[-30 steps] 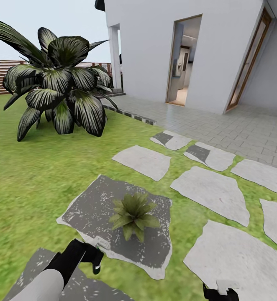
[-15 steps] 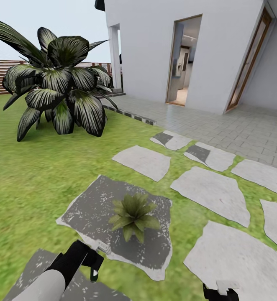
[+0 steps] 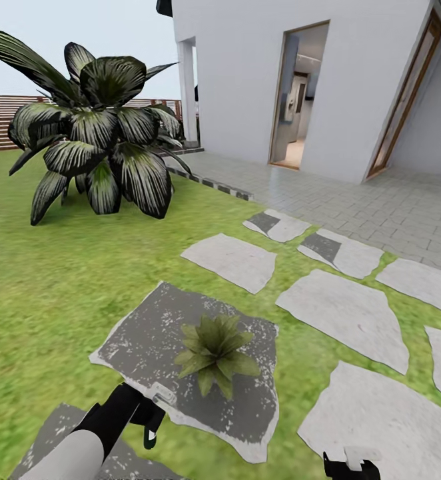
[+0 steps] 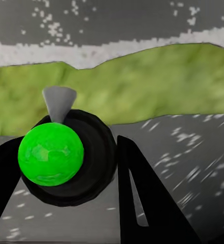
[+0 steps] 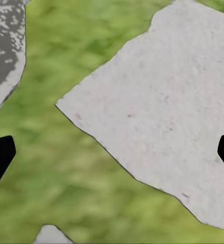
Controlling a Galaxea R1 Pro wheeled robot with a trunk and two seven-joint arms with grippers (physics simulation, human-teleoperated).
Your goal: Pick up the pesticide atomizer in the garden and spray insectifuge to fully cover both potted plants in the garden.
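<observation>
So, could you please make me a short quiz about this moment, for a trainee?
1. Fill in: the jaws of the right gripper stand ____.
2. Which one holds the pesticide atomizer? A) the left gripper B) the right gripper C) neither
3. True or false: the potted plant stands on grass.

Key: 1 open; 2 A; 3 false, it stands on the dark stone slab.
</observation>
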